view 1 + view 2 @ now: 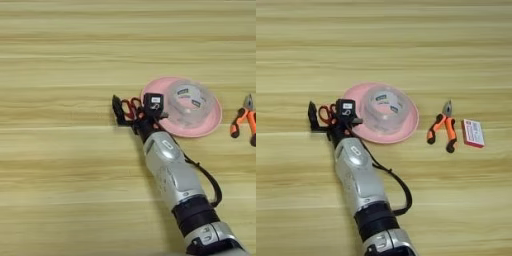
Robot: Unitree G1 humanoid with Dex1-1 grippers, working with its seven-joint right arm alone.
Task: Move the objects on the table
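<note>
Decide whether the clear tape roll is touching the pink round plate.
Touching: in the right eye view the clear tape roll sits on the pink round plate, with pink rim showing all around it.

1. Light is bright and even across the worktop [60,60], soft and diffuse, with no hard-edged patches.
2. Shadows are faint: a thin dark rim under the near edge of the plate [406,131] and a slim one beside the pliers [443,127].
3. The silver forearm [358,175] carries pale highlights along its upper face.
4. The tape roll [385,107] shows whitish glints on its clear wall.
5. Both views are soft; the print on the card [473,133] cannot be read.
6. The scissors [328,114] at the tool [331,117] show red handles against dark shapes.
7. The wood grain lines run straight to the edges, without visible bending.
</note>
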